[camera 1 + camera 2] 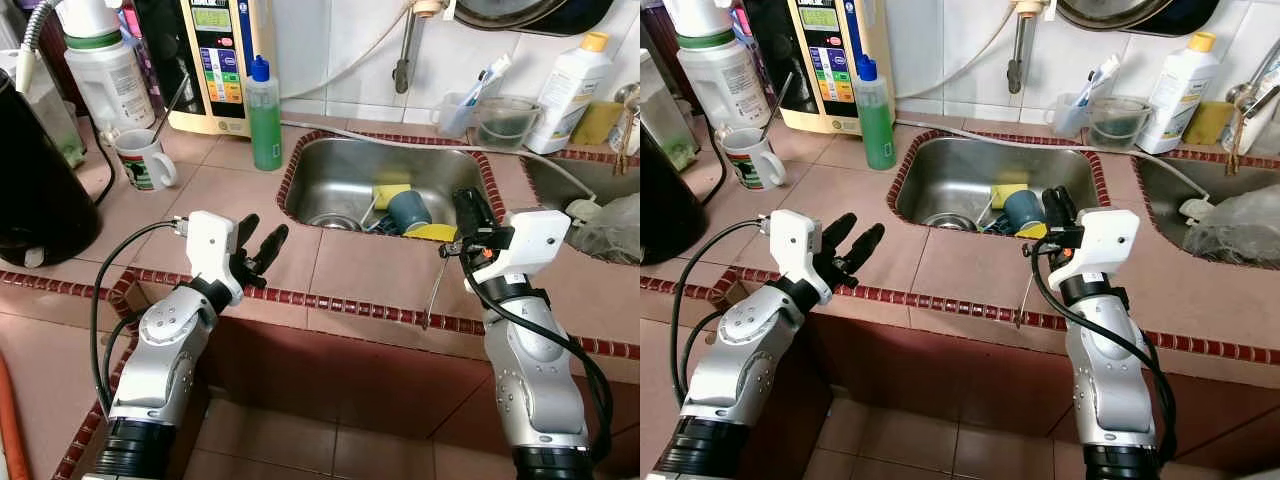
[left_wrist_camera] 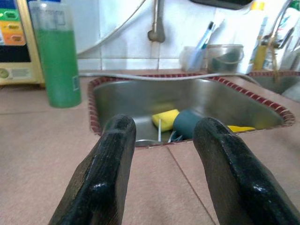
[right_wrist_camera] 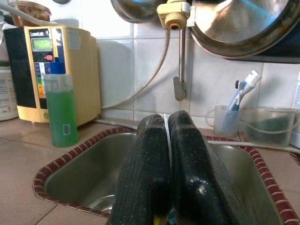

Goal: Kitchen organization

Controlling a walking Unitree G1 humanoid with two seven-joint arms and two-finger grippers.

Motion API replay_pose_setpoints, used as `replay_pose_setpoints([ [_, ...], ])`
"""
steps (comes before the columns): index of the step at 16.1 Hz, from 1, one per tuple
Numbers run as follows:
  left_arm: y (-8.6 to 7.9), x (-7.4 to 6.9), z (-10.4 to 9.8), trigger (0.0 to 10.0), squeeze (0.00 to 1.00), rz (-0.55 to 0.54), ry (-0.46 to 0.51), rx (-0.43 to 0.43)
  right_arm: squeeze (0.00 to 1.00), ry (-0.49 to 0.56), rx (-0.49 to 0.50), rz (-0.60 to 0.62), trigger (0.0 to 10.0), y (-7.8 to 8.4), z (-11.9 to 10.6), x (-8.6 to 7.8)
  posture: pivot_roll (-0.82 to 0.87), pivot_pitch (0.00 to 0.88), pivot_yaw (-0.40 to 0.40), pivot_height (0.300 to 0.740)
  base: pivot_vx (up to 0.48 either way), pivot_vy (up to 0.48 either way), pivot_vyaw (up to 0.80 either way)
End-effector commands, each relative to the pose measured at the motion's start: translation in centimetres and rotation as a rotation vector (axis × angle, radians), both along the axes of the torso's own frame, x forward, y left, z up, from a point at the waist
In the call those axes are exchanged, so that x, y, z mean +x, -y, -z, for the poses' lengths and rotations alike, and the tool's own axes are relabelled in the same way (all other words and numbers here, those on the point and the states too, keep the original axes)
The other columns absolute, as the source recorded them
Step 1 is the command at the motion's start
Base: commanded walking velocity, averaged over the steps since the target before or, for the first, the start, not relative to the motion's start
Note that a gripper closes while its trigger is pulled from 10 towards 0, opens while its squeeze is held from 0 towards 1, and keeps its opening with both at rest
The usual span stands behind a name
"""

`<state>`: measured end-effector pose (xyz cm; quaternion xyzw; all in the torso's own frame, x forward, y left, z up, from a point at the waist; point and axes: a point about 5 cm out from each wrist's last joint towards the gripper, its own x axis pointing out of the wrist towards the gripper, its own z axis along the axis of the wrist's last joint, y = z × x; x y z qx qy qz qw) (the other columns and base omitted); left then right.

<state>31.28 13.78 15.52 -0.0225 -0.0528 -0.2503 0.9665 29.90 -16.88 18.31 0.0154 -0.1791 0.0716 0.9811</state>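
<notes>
mug [image 1: 145, 160] 1 | green bottle [image 1: 265, 112] 1 | sponges [image 1: 390, 192] 2 | toothbrushes [image 3: 241, 91] 2

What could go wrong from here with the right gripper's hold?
1. The right gripper is shut on a thin metal utensil whose long end hangs past the counter edge. The pinch looks slight, so it could slip and fall to the floor.
2. The sink ahead already holds a blue cup and a yellow sponge. Lowering the utensil there may knock the cup.
</notes>
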Motion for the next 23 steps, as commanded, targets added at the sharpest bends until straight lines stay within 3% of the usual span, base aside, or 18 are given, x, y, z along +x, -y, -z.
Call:
replay_pose_setpoints([
  [1,0.41,-0.09,-0.86,10.0,0.00,0.035,0.041,0.007,0.00,0.018,-0.001,0.005,10.0,0.16,-0.37,-0.01,-0.04,0.062,0.008,0.740,0.000,-0.341,0.00],
  [5,0.69,-0.11,-0.64,10.0,0.00,0.042,0.037,0.022,0.00,0.018,-0.001,0.007,10.0,0.12,-0.36,-0.09,-0.04,0.067,0.011,0.740,0.000,-0.480,0.00],
  [12,0.73,-0.09,-0.41,10.0,0.00,0.053,0.017,0.024,0.00,0.017,-0.001,0.005,10.0,-0.02,-0.30,-0.12,-0.04,0.068,0.011,0.740,0.000,0.000,0.00],
  [23,0.92,-0.24,-0.72,10.0,0.00,0.089,0.033,0.018,0.00,-0.003,0.011,0.013,10.0,0.11,-0.13,0.03,-0.04,0.072,0.013,0.740,0.451,0.000,-0.07],
])
